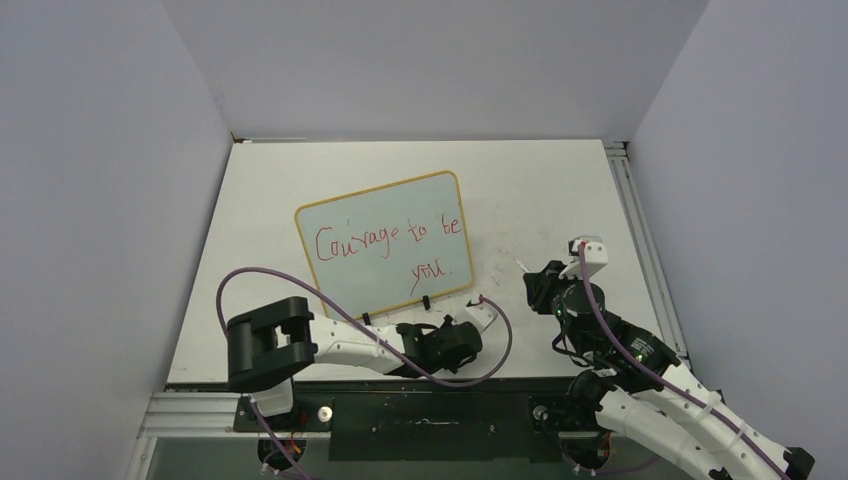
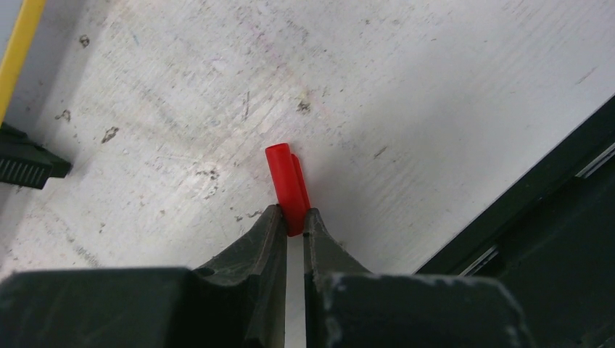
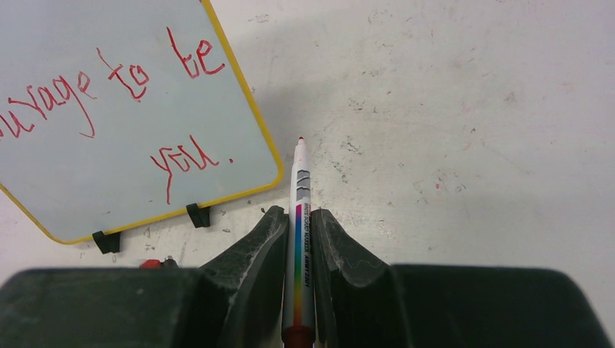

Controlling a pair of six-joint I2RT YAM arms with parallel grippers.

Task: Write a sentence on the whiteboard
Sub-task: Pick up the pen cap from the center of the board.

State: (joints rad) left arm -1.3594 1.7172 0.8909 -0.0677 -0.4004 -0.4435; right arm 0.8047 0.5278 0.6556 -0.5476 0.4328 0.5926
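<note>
The whiteboard point(image 1: 360, 285), yellow-framed on two black clip feet, stands mid-table. On it is the sentence point(image 1: 385, 243) in red, "Courage to be you." over two lines. Its right-hand words point(image 3: 109, 87) show on the whiteboard point(image 3: 72, 188) in the right wrist view. My left gripper point(image 2: 294, 214) is shut on a red marker cap point(image 2: 286, 181), low over the tabletop by the board's right foot point(image 2: 29, 163). My right gripper point(image 3: 299, 212) is shut on a white marker point(image 3: 299, 188), red tip bare and pointing away. In the top view the right gripper point(image 1: 535, 283) holds the marker point(image 1: 521, 264) right of the board.
The scuffed white table point(image 1: 540, 190) is walled in by grey panels on three sides. Its near edge, with a black rail point(image 2: 522, 210), runs close to the right of the left gripper. A purple cable point(image 1: 505, 345) loops beside the left wrist.
</note>
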